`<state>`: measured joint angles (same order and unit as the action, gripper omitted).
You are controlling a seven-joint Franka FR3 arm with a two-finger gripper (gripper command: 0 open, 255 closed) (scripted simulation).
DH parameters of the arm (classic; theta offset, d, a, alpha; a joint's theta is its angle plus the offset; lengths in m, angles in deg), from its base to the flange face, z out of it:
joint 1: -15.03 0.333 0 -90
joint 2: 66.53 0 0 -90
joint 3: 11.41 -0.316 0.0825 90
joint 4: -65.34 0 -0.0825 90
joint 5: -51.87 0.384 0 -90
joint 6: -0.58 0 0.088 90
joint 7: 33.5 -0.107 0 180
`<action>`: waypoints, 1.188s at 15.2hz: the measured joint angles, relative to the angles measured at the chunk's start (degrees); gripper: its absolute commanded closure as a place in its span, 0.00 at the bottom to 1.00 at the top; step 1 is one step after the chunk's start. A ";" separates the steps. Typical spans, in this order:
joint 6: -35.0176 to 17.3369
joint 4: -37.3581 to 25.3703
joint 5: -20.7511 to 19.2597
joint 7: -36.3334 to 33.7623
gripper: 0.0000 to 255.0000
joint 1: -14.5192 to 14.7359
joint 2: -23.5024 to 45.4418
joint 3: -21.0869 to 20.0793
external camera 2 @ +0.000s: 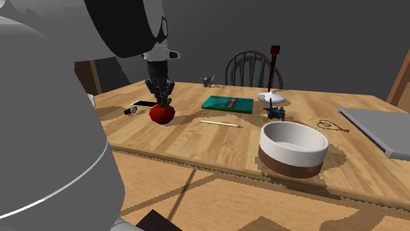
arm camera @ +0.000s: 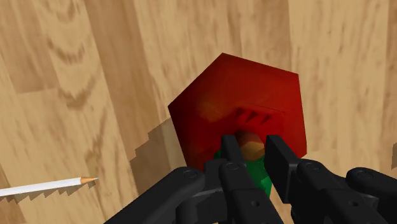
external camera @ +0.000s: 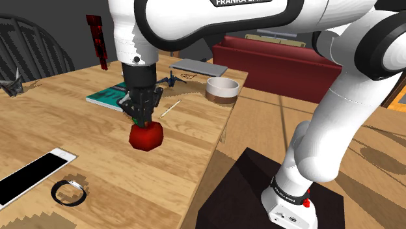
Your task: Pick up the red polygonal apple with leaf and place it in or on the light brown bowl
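**A:** Where is the red faceted apple (external camera: 147, 136) just now?

**B:** On the light wooden table (external camera: 189, 162), about midway along it and straight under the all-black two-finger gripper (arm camera: 252, 146). In the wrist view the fingers are drawn in on the stem and the green leaf (arm camera: 254, 179) at the apple's top, pinching them between. I cannot tell whether its base rests on the wood or sits just clear of it.

**A:** And the bowl?

**B:** The round bowl (external camera 2: 292, 157), pale at the rim with a brown band at its foot, stands well apart from the apple. It is near the table's edge, toward the shoulder view's right.

**A:** What lies between the two?

**B:** A thin white pencil (external camera 2: 220, 122) lies flat on the wood, on the bowl's side of the apple. A small dark figure (external camera 2: 276, 113) stands near the bowl, behind it in the second exterior view.

**A:** And around the apple?

**B:** A teal book (external camera: 107, 97) lies flat just beyond the gripper. A white-edged phone with a black screen (external camera: 32, 177) and a black ring (external camera: 56, 193) lie well apart from it, at the shoulder view's lower left. A flat grey slab (external camera: 198, 66) sits at the corner past the bowl. A red-and-black upright piece (external camera 2: 274, 51) stands near the dark spindle-back chair (external camera 2: 255, 54), and a red sofa (external camera: 273, 62) stands beyond the table.
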<state>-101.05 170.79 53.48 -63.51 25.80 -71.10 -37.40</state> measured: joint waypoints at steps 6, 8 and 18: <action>3.28 -3.20 -0.09 0.10 1.00 -0.13 0.16 0.13; 4.73 -4.80 -0.17 -0.01 1.00 -0.11 0.33 0.09; 12.79 -14.47 -0.95 -0.63 1.00 0.02 2.11 -0.17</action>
<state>-88.25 156.31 52.53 -64.14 25.82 -68.98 -37.57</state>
